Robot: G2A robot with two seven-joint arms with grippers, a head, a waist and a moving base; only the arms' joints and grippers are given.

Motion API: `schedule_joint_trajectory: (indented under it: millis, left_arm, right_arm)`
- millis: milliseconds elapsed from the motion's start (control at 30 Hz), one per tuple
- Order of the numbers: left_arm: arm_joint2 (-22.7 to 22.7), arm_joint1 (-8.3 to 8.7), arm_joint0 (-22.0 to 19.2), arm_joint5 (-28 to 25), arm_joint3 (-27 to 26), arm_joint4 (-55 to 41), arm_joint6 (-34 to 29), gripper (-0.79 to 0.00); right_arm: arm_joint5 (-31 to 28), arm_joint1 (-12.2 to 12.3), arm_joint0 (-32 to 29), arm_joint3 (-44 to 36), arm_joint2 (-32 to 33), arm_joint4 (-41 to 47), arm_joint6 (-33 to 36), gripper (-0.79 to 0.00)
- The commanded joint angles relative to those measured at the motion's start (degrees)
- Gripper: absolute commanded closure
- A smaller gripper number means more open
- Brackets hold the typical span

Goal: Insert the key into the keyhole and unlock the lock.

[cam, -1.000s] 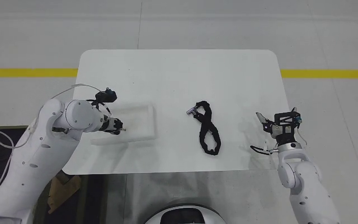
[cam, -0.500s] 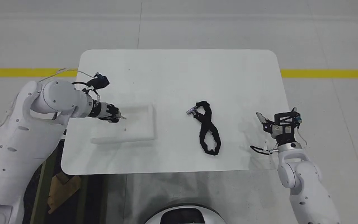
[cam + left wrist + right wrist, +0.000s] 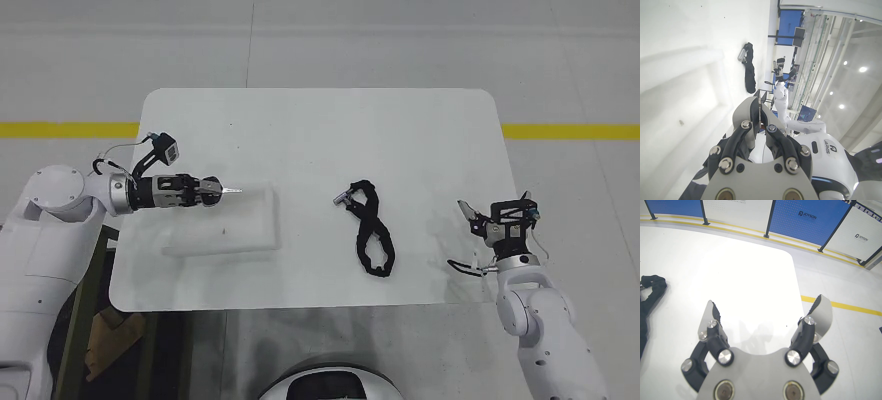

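Left wrist view shows the key (image 3: 759, 117) edge-on, clamped in the left gripper (image 3: 759, 103) — thin, stiff, light, so I'd grip the bow and leave the blade free. Top view adds layout: key over the tray's (image 3: 255, 236) edge, lock (image 3: 370, 235) mid-table with a floppy chain — body may slide; right gripper (image 3: 472, 240) spread, empty.

The top camera looks straight down from above the arms, taking in the whole white table (image 3: 400, 130) and the floor (image 3: 400, 40) around it. The left wrist camera sits close behind the left gripper (image 3: 760, 106), rolled sideways, facing across the table to the chain lock (image 3: 750, 75) and the right gripper (image 3: 779, 78) beyond. The right wrist camera, close behind that gripper, faces the table's far corner, catching the chain lock's end.
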Motion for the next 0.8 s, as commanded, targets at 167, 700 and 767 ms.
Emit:
schedule_joint_trajectory:
  millis: [167, 700, 767]
  left_arm:
    - [0.42, -0.23, -0.01, -1.31, 1.30, -1.26, -0.37, 0.000]
    - [0.42, -0.23, -0.01, -1.31, 1.30, -1.26, -0.37, 0.000]
    - [0.42, -0.23, -0.01, -1.31, 1.30, -1.26, -0.37, 0.000]
  right_arm:
    - [0.00, 0.00, 0.00, 0.00, 0.00, 0.00, 0.00, -0.785]
    - [-13.52, 0.46, 1.94, -4.86, -4.13, -3.06, 2.86, -0.785]
    - [-20.18, 0.51, 5.62, -6.11, -6.19, -0.30, 6.62, -0.785]
